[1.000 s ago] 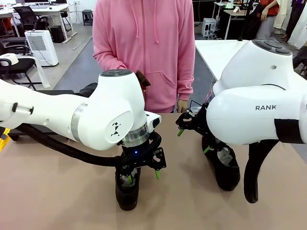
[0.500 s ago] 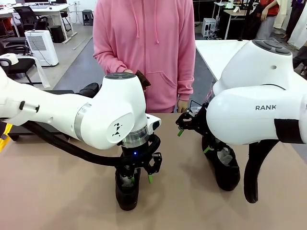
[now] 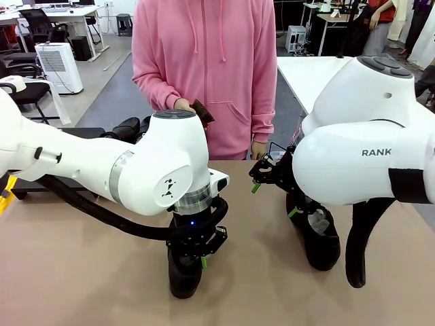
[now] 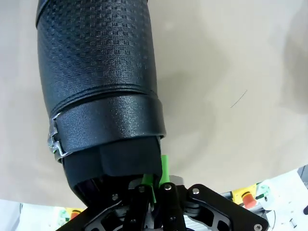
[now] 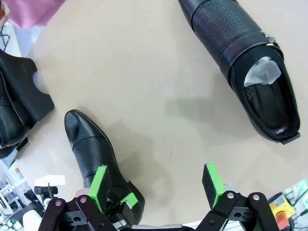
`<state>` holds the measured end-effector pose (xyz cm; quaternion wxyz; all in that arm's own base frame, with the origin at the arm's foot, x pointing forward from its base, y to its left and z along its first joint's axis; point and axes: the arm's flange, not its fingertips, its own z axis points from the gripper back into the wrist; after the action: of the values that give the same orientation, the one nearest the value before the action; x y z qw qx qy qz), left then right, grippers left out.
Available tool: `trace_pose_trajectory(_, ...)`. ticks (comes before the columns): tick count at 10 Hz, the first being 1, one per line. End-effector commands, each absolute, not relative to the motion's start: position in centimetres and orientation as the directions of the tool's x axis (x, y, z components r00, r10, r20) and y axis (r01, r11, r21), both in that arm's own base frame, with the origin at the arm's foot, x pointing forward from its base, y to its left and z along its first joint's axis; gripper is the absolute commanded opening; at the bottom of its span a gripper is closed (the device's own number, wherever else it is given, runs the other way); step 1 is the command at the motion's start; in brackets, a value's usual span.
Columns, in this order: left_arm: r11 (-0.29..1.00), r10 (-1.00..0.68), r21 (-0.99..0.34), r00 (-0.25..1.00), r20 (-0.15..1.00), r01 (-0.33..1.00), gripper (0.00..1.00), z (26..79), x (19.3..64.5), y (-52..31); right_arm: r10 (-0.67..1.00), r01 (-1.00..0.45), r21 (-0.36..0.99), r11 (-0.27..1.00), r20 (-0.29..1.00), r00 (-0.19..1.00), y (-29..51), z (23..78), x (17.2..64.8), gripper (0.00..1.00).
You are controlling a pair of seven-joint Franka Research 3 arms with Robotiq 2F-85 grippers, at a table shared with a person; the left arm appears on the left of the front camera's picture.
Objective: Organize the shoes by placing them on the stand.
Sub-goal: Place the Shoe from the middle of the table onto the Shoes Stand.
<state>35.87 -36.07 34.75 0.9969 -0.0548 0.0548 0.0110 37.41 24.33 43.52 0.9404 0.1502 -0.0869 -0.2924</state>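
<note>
Shoe one [image 3: 183,280] sits on the tan table [image 3: 81,278] directly under my left wrist. My left gripper [image 3: 201,252] is clamped on it, the jaws drawn almost together. The shoe's wall at the rim of the opening is pinched between the green pads [image 4: 164,168]. In my left wrist view that pinched edge belongs to the smooth black collar behind the buckled strap. The dimpled toe part stretches away from me over bare tabletop. The sole seems to rest flat on the table, though from these angles I cannot be sure.

Shoe two [image 3: 319,241], with crumpled white paper [image 3: 317,221] in its opening, lies on the table further right, well apart from shoe one. My right gripper [image 3: 274,199] hangs above the table near it, jaws spread wide, holding nothing and touching nothing. In my right wrist view its fingertips [image 5: 211,183] stand far apart, the left one in front of shoe one and the right one over bare tabletop.

At the left edge of that same view lies a matte black slab, which I take for the stand [image 5: 26,91]. A glossy black shoe appears to sit on it, but the frame cuts both off.

A person [image 3: 204,61] in a pink hoodie stands at the far side, one hand holding a small brown brush [image 3: 202,112].
</note>
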Motion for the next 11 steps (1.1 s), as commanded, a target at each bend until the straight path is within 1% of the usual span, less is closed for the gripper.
trace_pose_trajectory(1, 0.995, 0.011, -0.096, 0.996, -0.094, -0.020, 0.00, 36.1, 35.8, -36.2, -0.559, 0.505, 0.350, 0.789, 0.070, 0.826, 24.3, 43.8, 37.9, 1.00)
trace_pose_trajectory(2, 0.990, -0.006, -0.139, 0.993, -0.117, -0.011, 0.00, 37.1, 35.2, -35.7, -0.559, 0.505, 0.350, 0.789, 0.070, 0.826, 24.3, 43.8, 37.9, 1.00)
trace_pose_trajectory(3, 0.987, -0.021, -0.162, 0.995, -0.099, 0.005, 0.00, 39.3, 34.1, -34.9, -0.559, 0.505, 0.350, 0.789, 0.070, 0.826, 24.3, 43.8, 37.9, 1.00)
trace_pose_trajectory(4, 0.983, -0.011, -0.183, 0.999, -0.047, 0.002, 0.00, 42.5, 33.1, -33.5, -0.559, 0.505, 0.350, 0.789, 0.070, 0.826, 24.3, 43.8, 37.9, 1.00)
trace_pose_trajectory(5, 0.985, -0.022, -0.172, 1.000, 0.013, 0.024, 0.00, 45.6, 32.8, -31.7, -0.559, 0.505, 0.350, 0.789, 0.070, 0.826, 24.3, 43.8, 37.9, 1.00)
trace_pose_trajectory(7, 0.983, -0.025, -0.176, 0.981, 0.193, 0.059, 0.00, 51.8, 32.5, -28.6, -0.559, 0.505, 0.350, 0.789, 0.070, 0.826, 24.3, 43.8, 37.9, 1.00)
trace_pose_trajectory(9, 0.995, -0.004, -0.091, 0.952, 0.306, 0.033, 0.00, 54.6, 32.8, -25.2, -0.559, 0.505, 0.350, 0.789, 0.070, 0.826, 24.3, 43.8, 37.9, 1.00)
trace_pose_trajectory(10, 0.999, 0.005, -0.033, 0.946, 0.324, 0.006, 0.00, 55.7, 33.2, -22.9, -0.559, 0.505, 0.350, 0.789, 0.070, 0.826, 24.3, 43.8, 37.9, 1.00)
trace_pose_trajectory(11, 1.000, 0.028, -0.006, 0.940, 0.339, -0.027, 0.00, 56.9, 33.9, -20.2, -0.559, 0.505, 0.350, 0.789, 0.070, 0.826, 24.3, 43.8, 37.9, 1.00)
